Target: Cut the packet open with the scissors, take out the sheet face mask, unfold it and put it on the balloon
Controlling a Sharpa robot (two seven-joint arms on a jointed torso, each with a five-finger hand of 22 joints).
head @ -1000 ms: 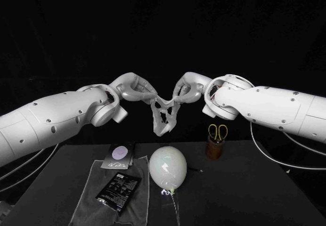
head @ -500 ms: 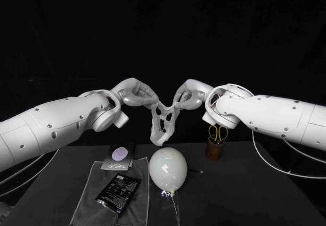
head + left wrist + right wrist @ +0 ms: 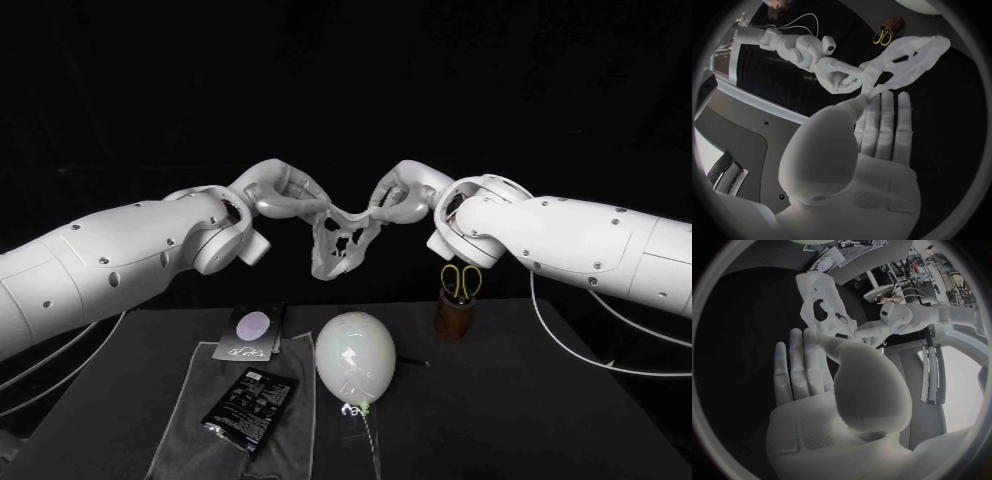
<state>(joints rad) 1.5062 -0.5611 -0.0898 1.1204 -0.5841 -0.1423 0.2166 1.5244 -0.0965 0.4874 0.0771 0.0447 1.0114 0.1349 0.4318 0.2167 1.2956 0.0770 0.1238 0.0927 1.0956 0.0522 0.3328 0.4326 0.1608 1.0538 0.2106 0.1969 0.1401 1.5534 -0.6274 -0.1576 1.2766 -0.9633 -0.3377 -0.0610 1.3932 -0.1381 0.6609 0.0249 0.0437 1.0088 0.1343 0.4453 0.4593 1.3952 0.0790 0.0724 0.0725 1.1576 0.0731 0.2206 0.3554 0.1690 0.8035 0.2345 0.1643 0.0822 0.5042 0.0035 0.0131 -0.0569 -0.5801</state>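
A white sheet face mask (image 3: 339, 240) hangs in the air above the table, stretched between both hands. My left hand (image 3: 281, 192) pinches its one upper corner and my right hand (image 3: 398, 193) pinches the other. The left wrist view shows the mask (image 3: 907, 57) spread beyond my left hand (image 3: 879, 125), and the right wrist view shows the mask (image 3: 820, 300) past my right hand (image 3: 811, 365). Below it a pale balloon (image 3: 356, 358) lies on the table. The cut dark packet (image 3: 248, 405) lies on a grey cloth (image 3: 188, 435). Yellow-handled scissors (image 3: 462, 280) stand in a brown holder (image 3: 454, 318).
A small dark card with a pale oval (image 3: 253, 333) lies at the far end of the cloth, left of the balloon. The balloon's string (image 3: 368, 435) trails toward the table's front edge. The black table (image 3: 548, 420) holds a thin dark stick to the right of the balloon.
The mask hangs a little shorter and more spread than before. The things on the table have not moved.
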